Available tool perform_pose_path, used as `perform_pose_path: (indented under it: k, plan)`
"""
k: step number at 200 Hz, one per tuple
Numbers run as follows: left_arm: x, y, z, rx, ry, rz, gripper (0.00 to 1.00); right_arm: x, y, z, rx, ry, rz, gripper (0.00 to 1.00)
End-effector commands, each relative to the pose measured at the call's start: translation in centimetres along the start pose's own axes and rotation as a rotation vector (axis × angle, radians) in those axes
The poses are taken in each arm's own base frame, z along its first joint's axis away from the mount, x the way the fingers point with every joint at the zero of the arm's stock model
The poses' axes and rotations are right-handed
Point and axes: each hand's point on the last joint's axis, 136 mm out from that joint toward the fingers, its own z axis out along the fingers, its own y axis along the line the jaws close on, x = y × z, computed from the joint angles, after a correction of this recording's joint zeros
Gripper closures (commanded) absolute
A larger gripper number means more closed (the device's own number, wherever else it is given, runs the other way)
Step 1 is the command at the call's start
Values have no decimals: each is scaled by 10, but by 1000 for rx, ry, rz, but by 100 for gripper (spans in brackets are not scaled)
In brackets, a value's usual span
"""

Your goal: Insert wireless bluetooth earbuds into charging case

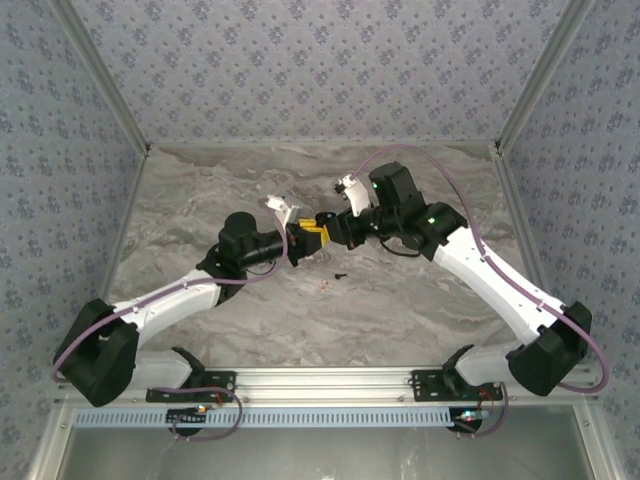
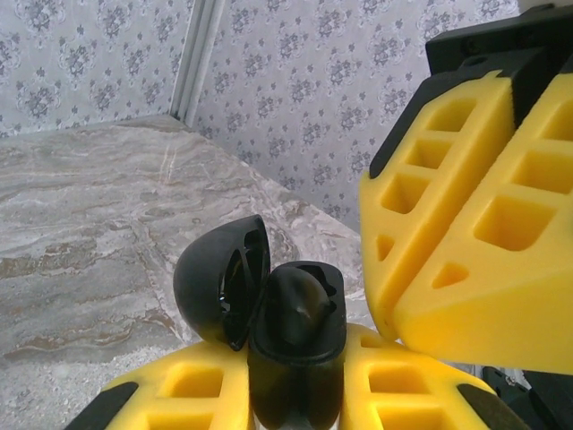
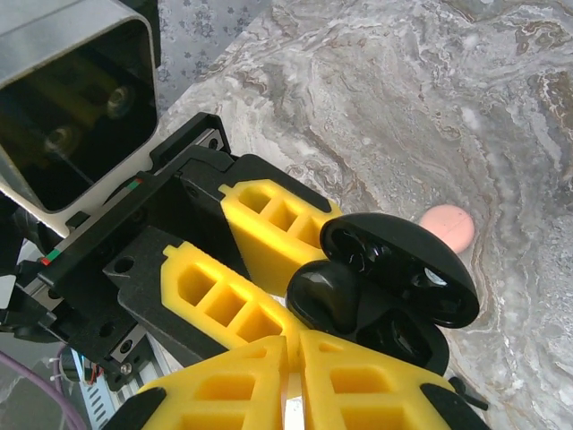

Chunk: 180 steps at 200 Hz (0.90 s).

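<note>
The earbud (image 2: pixel 300 303) looks only half-seated in the open black charging case (image 2: pixel 295 363) — a skewed push from the right gripper (image 3: pixel 291 354), pressed together just beside it, could pop it out. The left gripper (image 2: pixel 300 403) pinches the case above mid-bench — a second earbud (image 1: pixel 340 274) lies below, toward the near edge.

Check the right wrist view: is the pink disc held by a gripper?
No, the pink disc lies on the marble table, outside both grippers.

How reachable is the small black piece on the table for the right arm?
Probably yes: the small black piece lies in the open near the right gripper, whose shut jaws must open first.
</note>
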Motion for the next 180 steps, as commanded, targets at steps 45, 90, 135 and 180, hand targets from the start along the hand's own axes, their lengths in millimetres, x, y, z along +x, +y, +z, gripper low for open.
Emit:
perform_pose_path:
  k: [45, 90, 135, 180]
  plan:
    - [-29, -23, 2, 76, -66, 75, 79, -9, 13, 1, -38, -5, -31, 83]
    - [-21, -2, 0, -49, -21, 73, 79, -16, -14, -16, 142, -79, -15, 80]
    - [-11, 9, -6, -128, 38, 96, 79, -1, -60, -32, 352, -70, 69, 73]
    - [-6, 14, -16, -185, 69, 124, 79, 45, -82, -23, 382, 57, 159, 70]
